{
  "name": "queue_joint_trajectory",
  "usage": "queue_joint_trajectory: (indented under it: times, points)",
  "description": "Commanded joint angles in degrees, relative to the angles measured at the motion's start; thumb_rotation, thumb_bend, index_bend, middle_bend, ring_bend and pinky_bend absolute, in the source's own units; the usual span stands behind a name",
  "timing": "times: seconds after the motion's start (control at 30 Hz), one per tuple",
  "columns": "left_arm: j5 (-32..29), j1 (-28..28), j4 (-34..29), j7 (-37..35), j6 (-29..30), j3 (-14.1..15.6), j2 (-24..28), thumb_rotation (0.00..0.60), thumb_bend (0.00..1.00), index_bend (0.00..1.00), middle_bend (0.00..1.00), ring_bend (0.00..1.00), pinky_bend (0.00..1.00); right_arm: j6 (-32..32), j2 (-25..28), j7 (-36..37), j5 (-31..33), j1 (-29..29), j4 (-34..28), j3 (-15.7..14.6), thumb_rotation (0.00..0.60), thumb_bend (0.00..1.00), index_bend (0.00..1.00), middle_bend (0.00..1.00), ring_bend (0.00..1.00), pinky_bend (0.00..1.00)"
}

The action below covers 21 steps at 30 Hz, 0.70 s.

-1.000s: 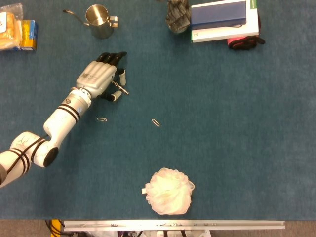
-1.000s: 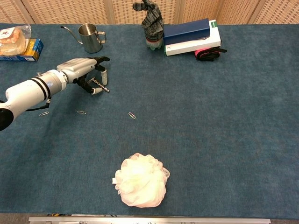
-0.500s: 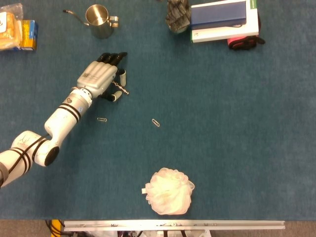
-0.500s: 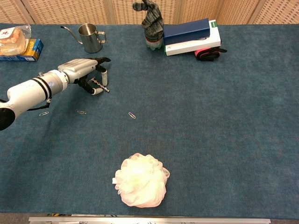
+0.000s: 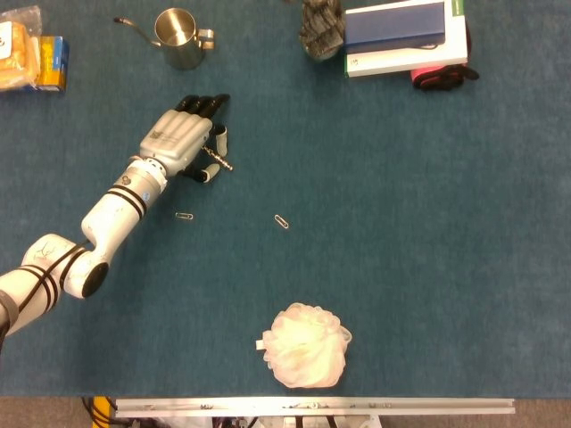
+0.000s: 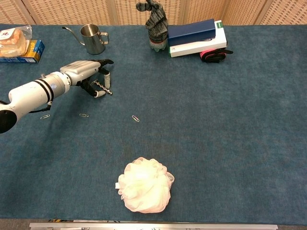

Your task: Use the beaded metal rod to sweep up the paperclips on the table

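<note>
My left hand (image 5: pixel 177 141) (image 6: pixel 82 72) hovers low over the blue table at the left rear, its dark fingertips (image 5: pixel 203 104) pointing toward the back. The short beaded metal rod (image 5: pixel 217 160) (image 6: pixel 102 87) sticks out to the right from under the palm, lying between the thumb and a curled finger. One paperclip (image 5: pixel 185 216) (image 6: pixel 84 115) lies just in front of the hand. A second paperclip (image 5: pixel 282 221) (image 6: pixel 136 118) lies further right. A third paperclip (image 6: pixel 45 116) shows beside the forearm in the chest view only. My right hand appears in neither view.
A steel pitcher (image 5: pixel 178 37) stands behind the hand. Snack packs (image 5: pixel 36 61) sit at the far left rear. Stacked books (image 5: pixel 406 37) and a grey sock-covered bottle (image 5: pixel 321 28) are at the back. A white bath puff (image 5: pixel 307 345) lies near the front edge.
</note>
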Motion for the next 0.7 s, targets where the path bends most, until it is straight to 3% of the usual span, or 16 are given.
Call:
queue_joint_trajectory:
  times: [0.03, 0.7]
  points:
    - [0.01, 0.03, 0.16, -0.01, -0.14, 0.1, -0.07, 0.6, 0.32, 0.47, 0.0, 0.0, 0.0, -0.13, -0.08, -0.03, 0.03, 0.08, 0.06, -0.02, 0.6, 0.0, 0.13, 0.04, 0.0, 0.06]
    - [-0.14, 0.01, 0.13, 0.13, -0.34, -0.08, -0.17, 0.6, 0.4, 0.51, 0.0, 0.0, 0.0, -0.39, -0.3, 0.0, -0.09, 0.29, 0.01, -0.08, 0.6, 0.0, 0.13, 0.04, 0.0, 0.06]
